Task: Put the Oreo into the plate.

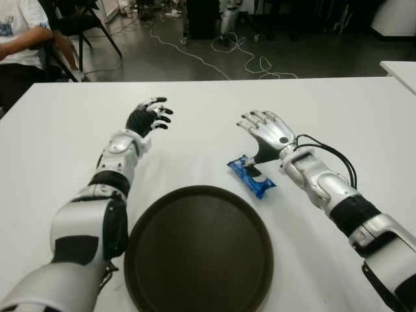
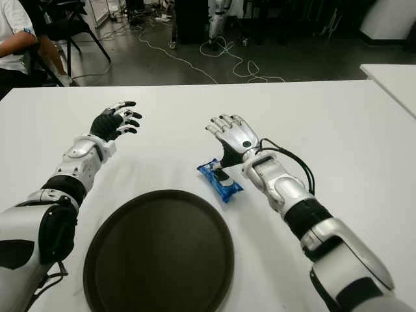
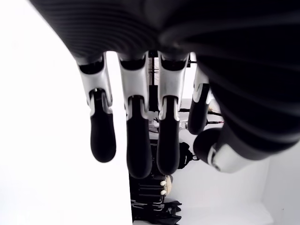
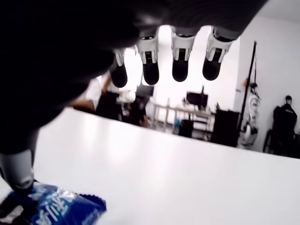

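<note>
A blue Oreo packet (image 1: 251,176) lies flat on the white table (image 1: 195,110), just beyond the right rim of the round dark plate (image 1: 198,250). My right hand (image 1: 265,130) hovers directly over the packet's far end, fingers spread and open; in the right wrist view its thumb tip (image 4: 21,180) touches the top of the Oreo packet (image 4: 51,208). My left hand (image 1: 151,116) shows to the left of the packet, above the table, with fingers loosely extended and nothing in them.
A person's arm and white sleeve (image 1: 19,32) show at the far left beyond the table, beside a chair (image 1: 84,26). Cables (image 1: 214,55) trail over the floor behind. A second white table edge (image 1: 400,68) shows at the far right.
</note>
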### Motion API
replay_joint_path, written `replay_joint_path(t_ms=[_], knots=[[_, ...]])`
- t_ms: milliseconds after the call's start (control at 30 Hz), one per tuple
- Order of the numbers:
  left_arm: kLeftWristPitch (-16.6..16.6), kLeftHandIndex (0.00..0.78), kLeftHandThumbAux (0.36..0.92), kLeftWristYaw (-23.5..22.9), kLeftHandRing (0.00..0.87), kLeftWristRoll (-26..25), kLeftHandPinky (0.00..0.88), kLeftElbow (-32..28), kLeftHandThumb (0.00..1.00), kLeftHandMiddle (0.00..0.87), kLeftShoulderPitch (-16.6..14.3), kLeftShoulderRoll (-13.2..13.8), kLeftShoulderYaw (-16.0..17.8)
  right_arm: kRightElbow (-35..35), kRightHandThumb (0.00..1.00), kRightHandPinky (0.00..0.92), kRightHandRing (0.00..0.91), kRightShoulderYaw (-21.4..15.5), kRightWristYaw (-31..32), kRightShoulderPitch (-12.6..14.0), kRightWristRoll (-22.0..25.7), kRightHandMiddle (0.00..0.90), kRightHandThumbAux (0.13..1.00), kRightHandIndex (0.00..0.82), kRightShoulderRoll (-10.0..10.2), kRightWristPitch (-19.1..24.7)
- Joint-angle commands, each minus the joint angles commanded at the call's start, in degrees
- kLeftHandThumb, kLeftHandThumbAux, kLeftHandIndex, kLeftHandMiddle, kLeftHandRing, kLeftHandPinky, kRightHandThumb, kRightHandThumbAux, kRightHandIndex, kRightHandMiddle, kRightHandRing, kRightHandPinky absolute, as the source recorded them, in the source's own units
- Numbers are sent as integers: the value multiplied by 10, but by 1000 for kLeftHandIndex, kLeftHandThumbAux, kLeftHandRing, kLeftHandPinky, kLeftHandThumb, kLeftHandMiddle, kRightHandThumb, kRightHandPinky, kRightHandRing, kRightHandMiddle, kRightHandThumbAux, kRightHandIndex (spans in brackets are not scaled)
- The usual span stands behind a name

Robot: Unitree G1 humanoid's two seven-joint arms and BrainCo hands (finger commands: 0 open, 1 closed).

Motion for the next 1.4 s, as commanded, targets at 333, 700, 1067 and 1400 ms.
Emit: replay_joint_path(t_ms=[333, 700, 1067, 1400], knots=[[-2, 274, 609, 5, 506, 7, 489, 0, 38, 479, 0, 0, -6, -119, 0, 25, 0, -12, 107, 35, -27, 0, 517, 0, -17, 65], [-6, 271, 595, 8, 498, 12, 488, 1, 72, 466, 2, 0, -11, -174, 0, 37, 2, -19, 144, 56, -77, 0, 487, 0, 3, 156], [-8, 264, 611, 11, 495, 14, 484, 0, 85, 463, 2, 1, -15, -171, 17, 14, 0, -28, 139, 57, -79, 0, 481, 0, 19, 187], [-11, 258, 620, 13, 502, 18, 494, 0, 69, 470, 2, 1, -20, -162, 54, 24, 11, -29, 132, 53, -84, 0, 480, 0, 22, 192]])
